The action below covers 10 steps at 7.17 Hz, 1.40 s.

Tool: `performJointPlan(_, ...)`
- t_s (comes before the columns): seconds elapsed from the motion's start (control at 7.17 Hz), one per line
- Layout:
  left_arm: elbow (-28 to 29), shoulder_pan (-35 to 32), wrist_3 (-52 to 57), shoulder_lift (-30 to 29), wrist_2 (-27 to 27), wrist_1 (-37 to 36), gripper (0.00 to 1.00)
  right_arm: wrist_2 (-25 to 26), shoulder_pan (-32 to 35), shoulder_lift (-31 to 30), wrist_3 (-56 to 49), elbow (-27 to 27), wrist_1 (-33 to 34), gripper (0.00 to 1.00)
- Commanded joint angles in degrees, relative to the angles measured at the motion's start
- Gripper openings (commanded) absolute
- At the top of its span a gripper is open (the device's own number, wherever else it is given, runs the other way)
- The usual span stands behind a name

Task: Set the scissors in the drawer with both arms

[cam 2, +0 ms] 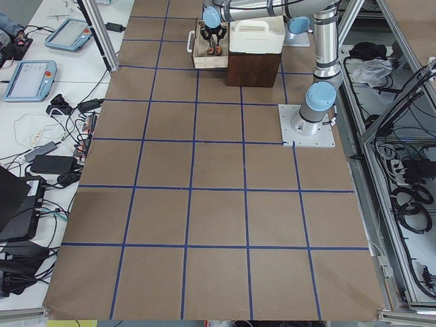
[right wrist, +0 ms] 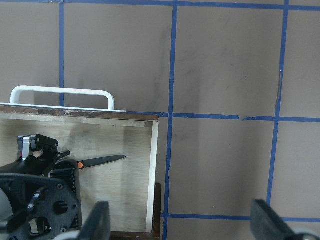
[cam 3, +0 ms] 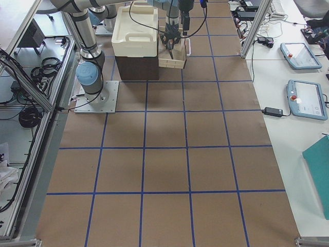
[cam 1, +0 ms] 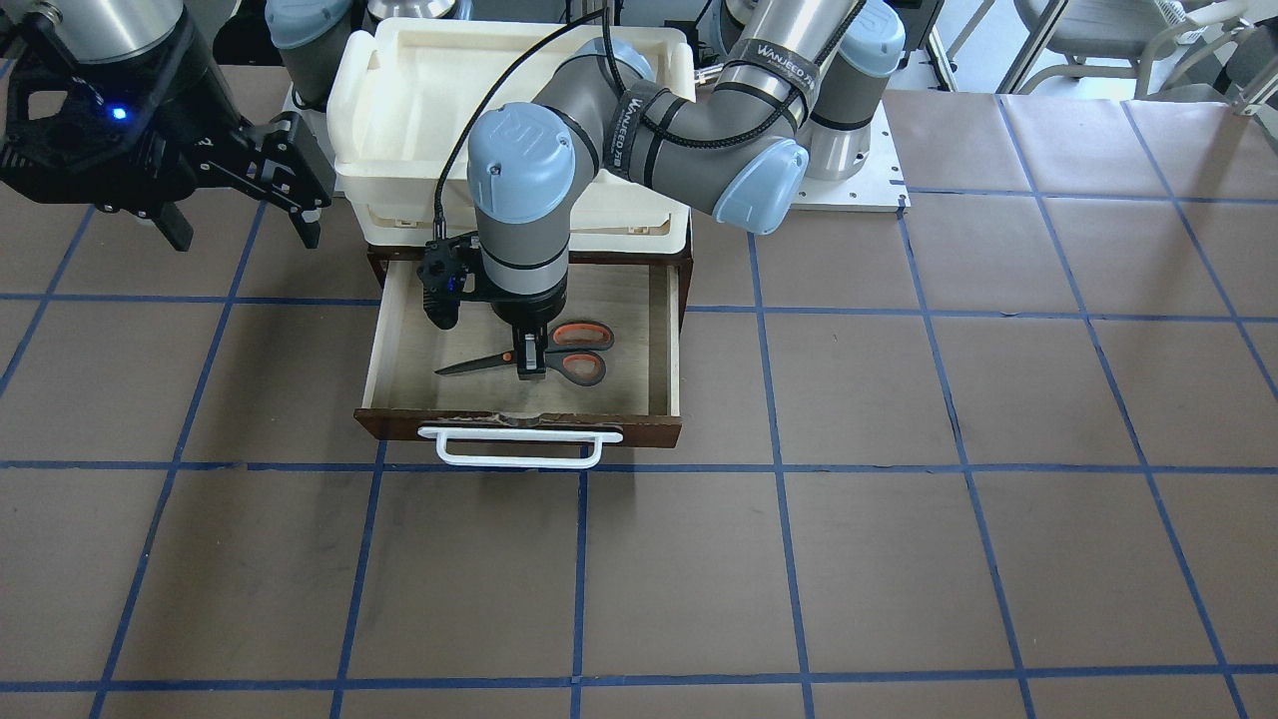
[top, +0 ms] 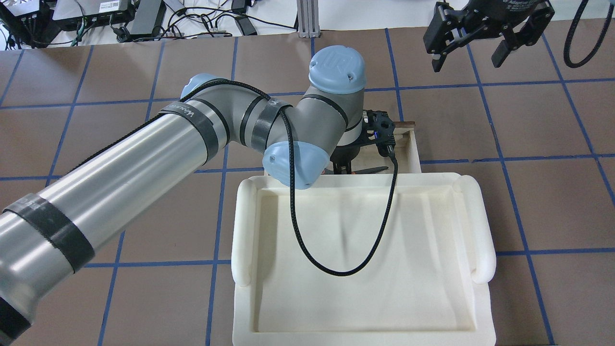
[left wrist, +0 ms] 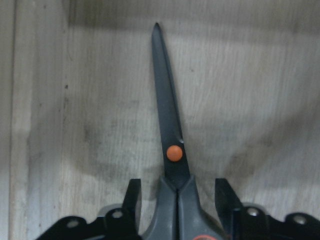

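"Starting at the near edge in the front-facing view, what comes first?"
"Brown table (cam 1: 699, 579) with blue tape lines, then the white bar handle (cam 1: 519, 446) on the dark front of the drawer (cam 1: 659, 431). The drawer is pulled out, its plywood floor showing."
"And the scissors?"
"The scissors (cam 1: 477, 365) lie inside the drawer on that floor, about halfway across, blades closed. The tip points to the robot's right. The grey loops with orange-red inners are toward its left. The left wrist camera shows the orange pivot (left wrist: 174, 153) clearly."
"Is the left end effector pinching them?"
"Not pinching. The left end effector (cam 1: 529, 364) points straight down over the grey neck just behind the pivot. Its fingers (left wrist: 133, 192) are spread, one on each side, with a gap between each finger and the scissors."
"Further back?"
"The white foam tray (cam 1: 351, 120) sits on the dark cabinet (cam 2: 252, 68) that the drawer slides out of. The left arm (top: 120, 163) reaches over it, its black cable (top: 336, 271) looping above the tray."
"And the right end effector?"
"The right end effector (top: 466, 62) hovers above the table, off the drawer on the robot's right and well apart from the scissors, fingers wide apart"
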<state>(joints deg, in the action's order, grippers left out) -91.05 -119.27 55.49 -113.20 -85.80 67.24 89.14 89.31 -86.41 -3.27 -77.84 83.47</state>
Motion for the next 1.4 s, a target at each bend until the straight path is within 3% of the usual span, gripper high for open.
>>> performJointPlan(0.0,-0.01,-0.09,-0.11,0.26,-0.15,-0.01,0.83,-0.02,0.07,-0.07,0.46,-0.83,0.55,1.0)
performJointPlan(0.42,1.84,0.87,-4.07,4.73,0.02,-0.1,0.86,0.07,-0.02,-0.07,0.46,-1.0,0.55,1.0)
performJointPlan(0.84,5.35,7.88,-5.03,9.56,0.54,1.31,0.87,0.07,0.07,-0.34,0.46,-1.0,0.12,1.0)
performJointPlan(1.12,5.36,10.54,-18.94,13.43,0.82,8.23,0.91,0.16,0.07,-0.42,0.46,-1.0,-0.06,1.0)
performJointPlan(1.26,5.36,11.76,-20.58,15.45,0.21,12.34,0.92,0.07,0.07,-0.42,0.46,-1.0,-0.06,1.0)
